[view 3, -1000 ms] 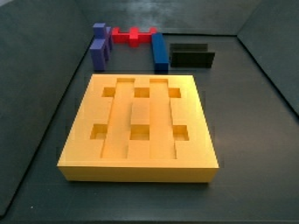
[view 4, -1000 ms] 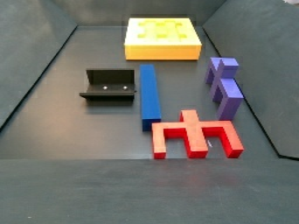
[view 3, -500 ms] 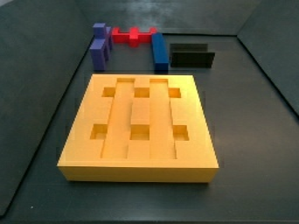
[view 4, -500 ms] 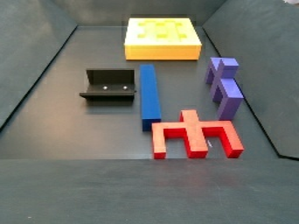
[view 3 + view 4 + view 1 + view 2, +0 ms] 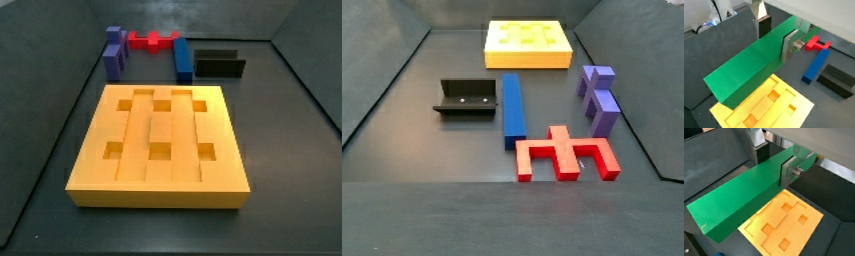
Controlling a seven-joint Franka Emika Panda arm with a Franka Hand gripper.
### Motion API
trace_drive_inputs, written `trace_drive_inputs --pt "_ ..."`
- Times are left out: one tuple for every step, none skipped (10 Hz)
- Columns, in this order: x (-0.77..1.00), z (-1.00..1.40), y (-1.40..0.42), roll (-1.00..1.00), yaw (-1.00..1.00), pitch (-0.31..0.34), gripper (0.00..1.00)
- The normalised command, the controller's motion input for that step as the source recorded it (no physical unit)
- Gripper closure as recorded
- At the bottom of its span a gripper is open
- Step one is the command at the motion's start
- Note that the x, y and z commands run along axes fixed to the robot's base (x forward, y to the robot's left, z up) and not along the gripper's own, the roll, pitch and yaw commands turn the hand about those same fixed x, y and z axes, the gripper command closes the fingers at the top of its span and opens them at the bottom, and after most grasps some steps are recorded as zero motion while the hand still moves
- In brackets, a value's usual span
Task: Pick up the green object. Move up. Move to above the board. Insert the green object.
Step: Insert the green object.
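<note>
In both wrist views my gripper (image 5: 776,37) (image 5: 774,165) is shut on the green object (image 5: 751,70) (image 5: 744,198), a long flat green bar. One silver finger is pressed on each broad face near the middle. The bar hangs tilted in the air above the board (image 5: 771,107) (image 5: 784,225), an orange-yellow slab with grooves and square holes. The board also lies on the dark floor in both side views (image 5: 160,125) (image 5: 529,60). Neither the gripper nor the green object shows in the side views.
Beyond the board lie a long blue bar (image 5: 512,103) (image 5: 182,58) (image 5: 815,65), a red piece (image 5: 565,152) (image 5: 152,40) (image 5: 817,44), blue-purple stepped blocks (image 5: 599,98) (image 5: 114,52) and the black fixture (image 5: 465,98) (image 5: 219,63) (image 5: 837,80). Dark walls ring the floor.
</note>
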Motion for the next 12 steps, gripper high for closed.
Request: trace_drive_inputs --pt "0.11 -0.62 0.00 -0.24 0.00 -0.123 1.00" --pt "0.11 -0.62 0.00 -0.24 0.00 -0.130 1.00" --pt "0.10 -0.62 -0.01 -0.24 0.00 -0.130 1.00" --pt "0.08 -0.62 -0.01 -0.24 0.00 -0.119 1.00" --pt "0.03 -0.64 -0.01 -0.23 0.00 -0.109 1.00" --pt "0.03 -0.68 -0.09 -0.20 0.00 -0.103 1.00" --pt "0.02 -0.70 -0.17 -0.13 0.00 -0.076 1.00" --pt "0.00 -0.60 -0.13 -0.09 0.00 -0.029 1.00" --pt "0.00 -0.54 -0.12 -0.06 0.00 -0.009 1.00" --pt "-0.14 -0.61 -0.07 -0.12 -0.05 -0.081 1.00" --pt "-0.37 -0.64 0.00 -0.16 -0.01 -0.151 1.00" --pt "-0.43 -0.61 -0.07 -0.09 0.00 -0.171 1.00"
